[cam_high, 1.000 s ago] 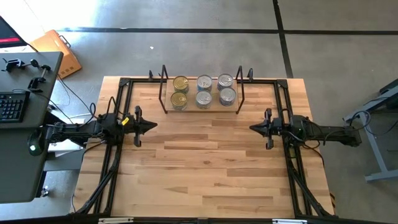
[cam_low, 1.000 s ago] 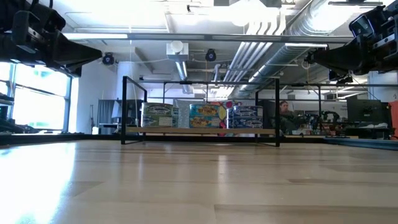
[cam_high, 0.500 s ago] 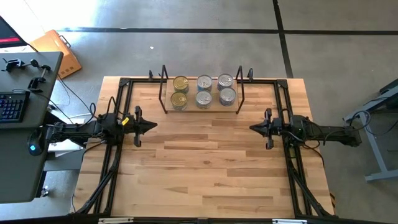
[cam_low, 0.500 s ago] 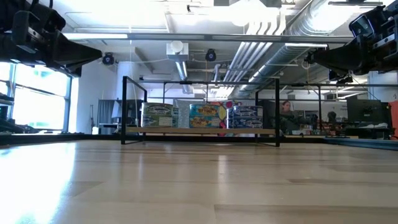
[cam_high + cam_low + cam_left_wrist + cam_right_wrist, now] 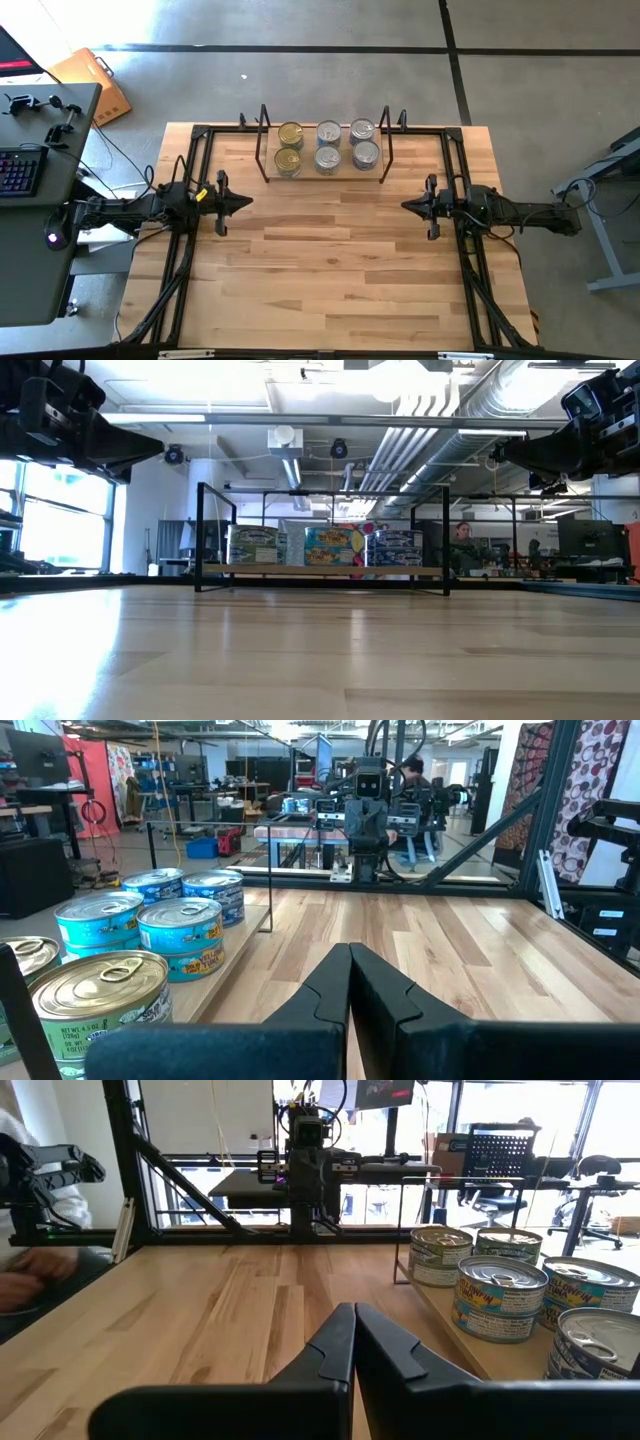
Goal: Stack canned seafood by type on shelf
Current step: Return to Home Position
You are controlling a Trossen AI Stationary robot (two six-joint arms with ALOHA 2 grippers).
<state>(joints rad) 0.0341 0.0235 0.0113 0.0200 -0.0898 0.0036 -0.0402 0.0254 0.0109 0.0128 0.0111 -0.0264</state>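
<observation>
Tuna tins [image 5: 327, 158] sit stacked by colour on the shelf [image 5: 320, 177], ahead of and beside my left claw [image 5: 243, 203] and right claw [image 5: 408, 206], both clenched and empty. Homing well means level arms above the worktop [image 5: 320, 270], clear of the wire frame.

On the side label of the gold-topped tin [image 5: 100, 1005] at the shelf's left end, small print looks like "NET WT. 4.5 OZ" — the rest of that line is too small. Lettering on the other tins [image 5: 180, 935] cannot be read.
</observation>
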